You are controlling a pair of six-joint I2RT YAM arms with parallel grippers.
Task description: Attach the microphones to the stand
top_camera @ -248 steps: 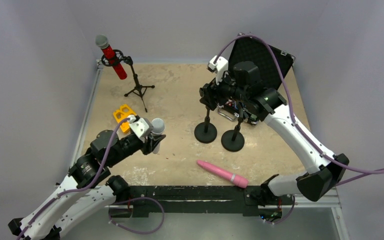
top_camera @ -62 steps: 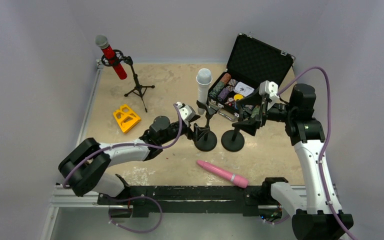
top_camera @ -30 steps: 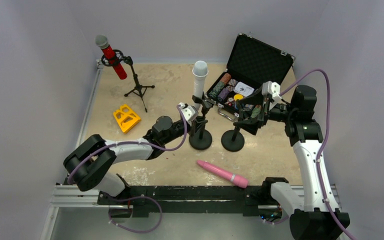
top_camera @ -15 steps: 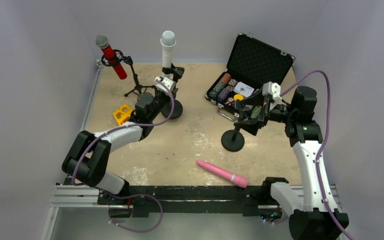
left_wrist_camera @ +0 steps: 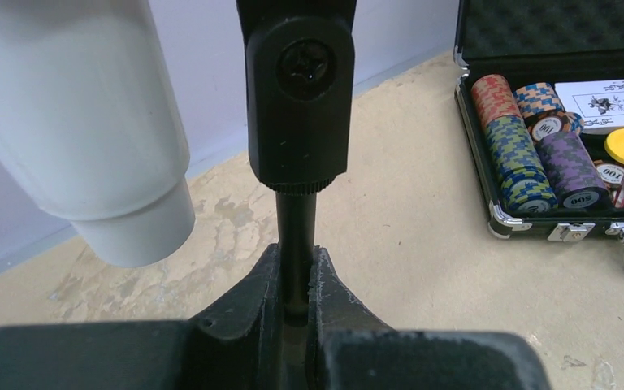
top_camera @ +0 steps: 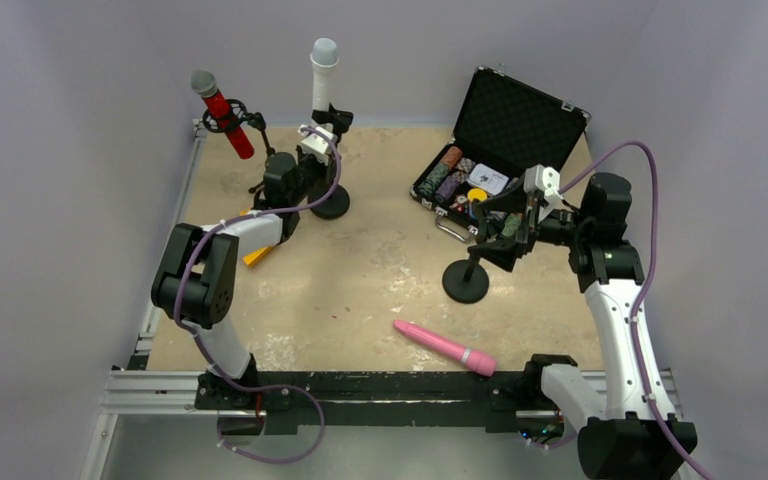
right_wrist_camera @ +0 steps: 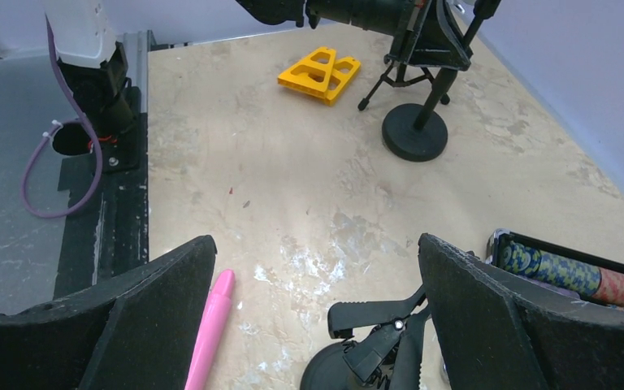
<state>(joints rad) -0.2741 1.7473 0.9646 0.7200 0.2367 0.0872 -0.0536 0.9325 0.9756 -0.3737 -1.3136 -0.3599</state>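
The left hand (left_wrist_camera: 292,302) is clamped on the stand post (left_wrist_camera: 296,236), with the white microphone (left_wrist_camera: 89,122) just above-left. Seat the base (top_camera: 332,207) flat on the bench (top_camera: 380,285) before releasing (right hand (right_wrist_camera: 315,280) gapes, empty).

White microphone (top_camera: 320,80): no longer in the left gripper (left_wrist_camera: 296,276); it now stands upright in the clip of the round-base stand (top_camera: 330,205), just beside the tripod stand (top_camera: 278,180).
Round-base stand: carried from well apart from the tripod stand to just beside it.
Left gripper: now reaches out next to the tripod stand, clamped on the round-base stand's post under the clip.
Right gripper (right_wrist_camera: 313,292): drawn back farther from the tripod stand, jaws now spread wide.
Yellow block (right_wrist_camera: 318,73): near the tripod stand, now largely covered from above by the left arm (top_camera: 240,228).
Case (top_camera: 500,150): now uncovered, open.
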